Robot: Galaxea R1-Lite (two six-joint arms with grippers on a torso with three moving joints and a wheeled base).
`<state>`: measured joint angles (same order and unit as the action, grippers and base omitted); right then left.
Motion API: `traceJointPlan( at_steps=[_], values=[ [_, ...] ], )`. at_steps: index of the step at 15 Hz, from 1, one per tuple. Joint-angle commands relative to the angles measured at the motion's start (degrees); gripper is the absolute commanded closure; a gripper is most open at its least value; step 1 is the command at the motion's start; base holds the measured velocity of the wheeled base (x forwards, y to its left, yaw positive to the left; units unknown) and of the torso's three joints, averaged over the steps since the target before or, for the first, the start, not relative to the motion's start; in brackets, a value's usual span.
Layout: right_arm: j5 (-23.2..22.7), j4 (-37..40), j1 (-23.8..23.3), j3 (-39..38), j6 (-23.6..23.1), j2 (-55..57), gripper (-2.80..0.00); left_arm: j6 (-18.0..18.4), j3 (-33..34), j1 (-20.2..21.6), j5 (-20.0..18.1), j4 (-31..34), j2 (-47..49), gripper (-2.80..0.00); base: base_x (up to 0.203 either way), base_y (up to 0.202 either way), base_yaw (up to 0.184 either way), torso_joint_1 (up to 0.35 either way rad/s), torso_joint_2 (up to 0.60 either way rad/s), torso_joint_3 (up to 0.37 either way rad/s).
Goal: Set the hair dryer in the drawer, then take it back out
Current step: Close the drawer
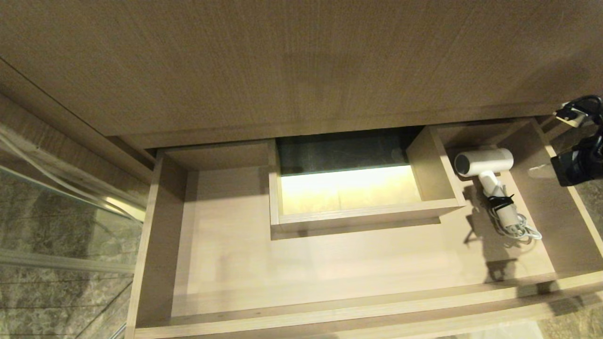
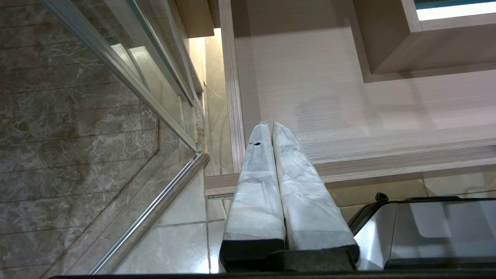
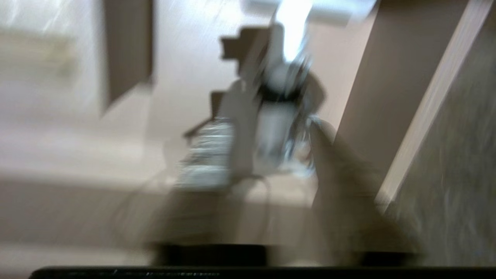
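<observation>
The drawer [image 1: 282, 268] stands pulled out, wide and shallow, in light wood grain. In its right-hand part lies the small white hair dryer [image 1: 485, 163], barrel toward the back, handle and bundled cord [image 1: 518, 230] toward the front. My right gripper [image 1: 540, 171] hovers at the drawer's right wall, apart from the hair dryer. In the right wrist view its fingers [image 3: 209, 155] are spread, with the hair dryer [image 3: 279, 116] ahead of them and nothing held. My left gripper [image 2: 271, 126] is shut and empty above the drawer's front left corner [image 2: 232, 170].
A boxed U-shaped cutout [image 1: 435, 165] rises in the drawer's middle, lit from below. A wood cabinet front [image 1: 282, 61] overhangs the back. A glass door with a metal rail [image 1: 61, 226] borders the left side. My own base [image 2: 426, 232] sits below the drawer front.
</observation>
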<state>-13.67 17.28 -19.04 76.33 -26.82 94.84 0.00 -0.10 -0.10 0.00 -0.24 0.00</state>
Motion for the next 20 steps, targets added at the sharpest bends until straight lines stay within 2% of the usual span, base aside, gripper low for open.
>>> traceJointPlan(
  at_steps=[1, 3, 4, 6, 8, 14, 20],
  values=[
    [0.3, 4.4, 0.0, -9.5, -0.6, -13.7, 0.00, 0.0, 0.0, 0.0, 0.0, 0.0, 0.0, 0.00, 0.000, 0.000, 0.000, 0.000, 0.00, 0.000],
    [2.0, 12.6, -0.2, -17.3, -2.6, -20.4, 0.00, 0.0, 0.0, 0.0, 0.0, 0.0, 0.0, 0.00, 0.000, 0.000, 0.000, 0.000, 0.00, 0.000],
    [4.7, 18.7, -0.4, -19.3, -3.1, -21.9, 0.00, 0.0, 0.0, 0.0, 0.0, 0.0, 0.0, 0.00, 0.000, 0.000, 0.000, 0.000, 0.00, 0.000],
    [11.6, 28.0, -0.5, -21.2, -3.4, -22.6, 0.00, 0.0, 0.0, 0.0, 0.0, 0.0, 0.1, 0.00, 0.000, 0.000, 0.000, 0.000, 0.00, 0.000],
    [14.2, 33.9, -0.6, -21.9, -3.3, -22.1, 0.00, 0.0, 0.0, 0.0, 0.0, 0.0, 0.0, 0.00, 0.000, 0.000, 0.000, 0.000, 0.00, 0.000],
    [17.7, 38.9, -0.4, -22.9, -3.5, -16.9, 0.00, 0.0, 0.0, 0.0, 0.0, 0.0, 0.0, 0.00, 0.000, 0.000, 0.000, 0.000, 0.00, 0.000],
    [17.6, 36.8, 0.3, -21.0, -3.3, -8.7, 0.00, 0.0, 0.0, 0.0, 0.0, 0.0, 0.1, 0.00, 0.000, 0.000, 0.000, 0.000, 0.00, 0.000]
  ],
)
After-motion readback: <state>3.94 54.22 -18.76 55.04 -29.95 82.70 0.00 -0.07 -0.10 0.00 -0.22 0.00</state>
